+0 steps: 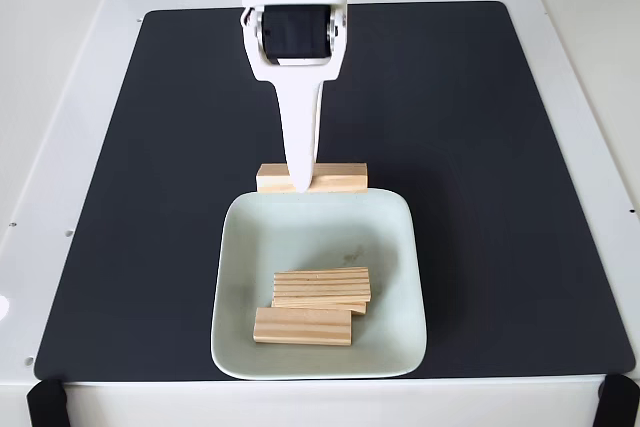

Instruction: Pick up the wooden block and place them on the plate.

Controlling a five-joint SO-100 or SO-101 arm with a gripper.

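My white gripper (300,185) reaches down from the top of the fixed view. Its long finger (300,137) crosses the middle of one light-tan wooden block (335,178), and the jaws look shut on it. This block lies crosswise just behind the far rim of the pale mint-green plate (240,247); the second finger is hidden under the first. In the plate's near half lie three more wooden blocks: two overlapping (322,285) (300,304) and one (302,326) in front of them.
The plate sits at the near edge of a black mat (480,147) on a white table (60,97). The arm's base and cables are at the top centre. Black clamps sit at the table's near corners.
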